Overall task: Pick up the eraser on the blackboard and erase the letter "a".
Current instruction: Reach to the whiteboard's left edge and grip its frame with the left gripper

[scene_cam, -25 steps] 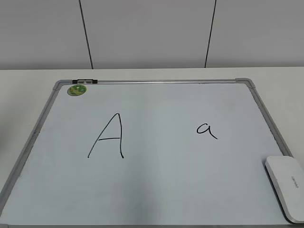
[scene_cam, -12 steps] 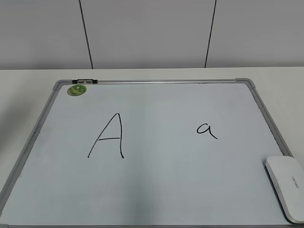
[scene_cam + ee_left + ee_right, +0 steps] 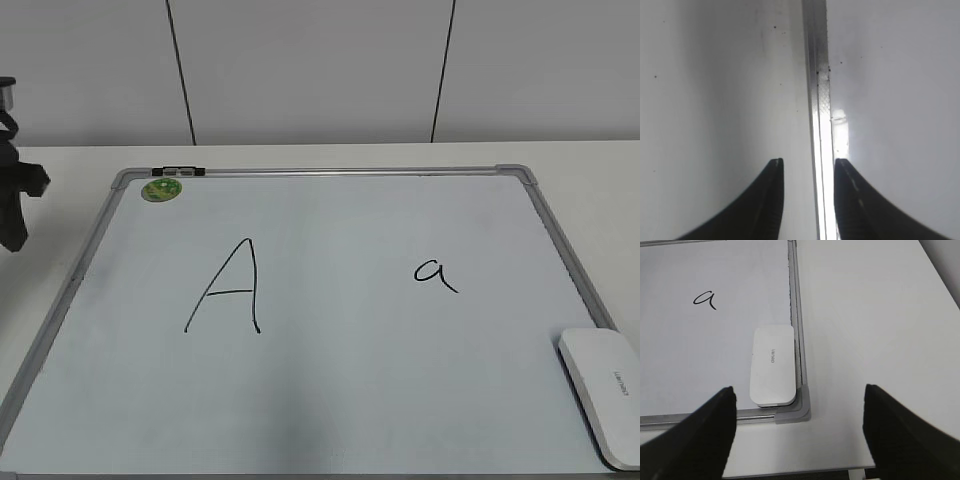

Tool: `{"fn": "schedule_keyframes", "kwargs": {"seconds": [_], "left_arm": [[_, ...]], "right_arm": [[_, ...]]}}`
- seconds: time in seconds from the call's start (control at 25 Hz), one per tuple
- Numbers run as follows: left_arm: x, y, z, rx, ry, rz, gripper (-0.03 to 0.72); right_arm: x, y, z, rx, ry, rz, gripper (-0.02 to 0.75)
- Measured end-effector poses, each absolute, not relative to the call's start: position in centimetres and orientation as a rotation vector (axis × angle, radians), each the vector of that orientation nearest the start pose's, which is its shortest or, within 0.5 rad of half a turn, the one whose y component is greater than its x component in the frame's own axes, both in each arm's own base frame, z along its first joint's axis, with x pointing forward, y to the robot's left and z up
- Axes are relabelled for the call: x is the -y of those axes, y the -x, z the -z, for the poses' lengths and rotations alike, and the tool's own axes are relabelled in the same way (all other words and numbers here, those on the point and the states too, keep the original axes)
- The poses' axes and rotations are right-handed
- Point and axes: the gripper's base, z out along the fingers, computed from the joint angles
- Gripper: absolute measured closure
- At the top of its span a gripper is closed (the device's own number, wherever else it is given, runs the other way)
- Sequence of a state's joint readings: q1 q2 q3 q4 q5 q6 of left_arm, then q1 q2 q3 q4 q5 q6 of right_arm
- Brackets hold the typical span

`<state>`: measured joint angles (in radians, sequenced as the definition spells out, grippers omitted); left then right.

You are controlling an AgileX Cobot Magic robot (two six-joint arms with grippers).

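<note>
The eraser [image 3: 600, 393], a flat white rounded block, lies at the near right corner of the blackboard [image 3: 330, 172]. The small letter "a" [image 3: 435, 273] is written on the board's right half. In the right wrist view the eraser [image 3: 772, 365] lies against the right frame, with the "a" [image 3: 705, 300] further up the blackboard [image 3: 715, 355]. My right gripper [image 3: 799, 392] is wide open and empty, above and short of the board's corner. My left gripper [image 3: 807, 162] is open and empty, well above the board's metal frame [image 3: 817, 100]. It shows at the left edge of the exterior view [image 3: 14, 225].
A large capital "A" [image 3: 225, 287] is on the board's left half. A round green magnet [image 3: 160, 189] and a black clip [image 3: 178, 171] sit at the far left corner. The white table [image 3: 865, 315] extends right of the board, and its near edge is close behind my right gripper.
My left arm has come into the exterior view at the left edge. The eraser and the letters have not moved.
</note>
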<state>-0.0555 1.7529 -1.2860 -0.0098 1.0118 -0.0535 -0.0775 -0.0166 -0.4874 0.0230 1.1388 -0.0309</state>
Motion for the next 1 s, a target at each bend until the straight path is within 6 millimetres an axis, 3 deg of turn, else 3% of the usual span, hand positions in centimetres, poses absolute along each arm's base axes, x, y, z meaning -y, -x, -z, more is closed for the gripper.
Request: {"fn": "schedule_keyframes", "kwargs": {"seconds": [0.4,0.72,1.0], "left_arm": [[2.1,-37.0,-17.8,-3.045,-0.039,0.006,0.445],[2.2,-39.2,-15.6,-3.059,-0.038,0.015,0.445],[2.3,-39.9,-13.5,-3.098,-0.036,0.017,0.445]], "right_arm": [[-0.3,0.9,-26.7,-2.118,-0.047,0.037,0.151],[-0.3,0.9,-26.7,-2.118,-0.047,0.037,0.151],[-0.3,0.9,-26.7,-2.120,-0.047,0.037,0.152]]}}
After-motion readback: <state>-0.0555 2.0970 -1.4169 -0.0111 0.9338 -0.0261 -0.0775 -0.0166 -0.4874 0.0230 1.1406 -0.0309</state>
